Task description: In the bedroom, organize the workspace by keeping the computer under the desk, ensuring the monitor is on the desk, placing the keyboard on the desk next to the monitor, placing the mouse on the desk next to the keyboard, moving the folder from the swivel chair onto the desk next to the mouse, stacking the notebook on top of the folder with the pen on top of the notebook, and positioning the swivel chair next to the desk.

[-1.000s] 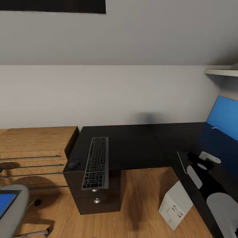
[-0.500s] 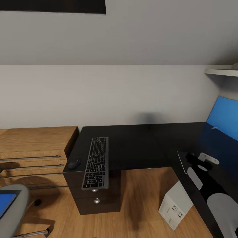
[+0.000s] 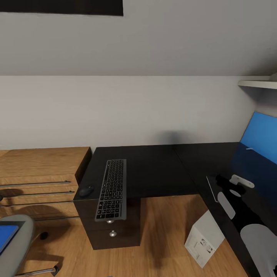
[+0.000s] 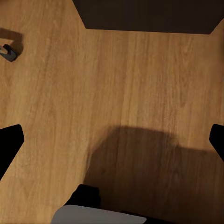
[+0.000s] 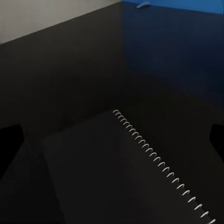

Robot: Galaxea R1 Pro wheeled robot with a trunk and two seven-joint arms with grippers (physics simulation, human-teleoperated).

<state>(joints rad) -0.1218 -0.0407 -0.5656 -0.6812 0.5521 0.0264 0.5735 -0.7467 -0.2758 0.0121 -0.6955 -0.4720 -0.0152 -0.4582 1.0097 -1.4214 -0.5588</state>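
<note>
Right gripper (image 5: 114, 140), fingers spread and empty, hovers over the dark spiral-bound notebook (image 5: 116, 172); descend squarely, pinching its six o'clock edge

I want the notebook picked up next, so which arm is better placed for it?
Probably the right. The right wrist view looks at a slant on the spiral-bound notebook lying on the black desk, with the jaws spread wide above it. The left wrist view faces the wood floor, away from the notebook.

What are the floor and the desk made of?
The floor looks like light wood planks: you can see grain lines. The desk top looks smooth, black and a bit glossy, since it mirrors the blue panel; maybe painted board.
</note>
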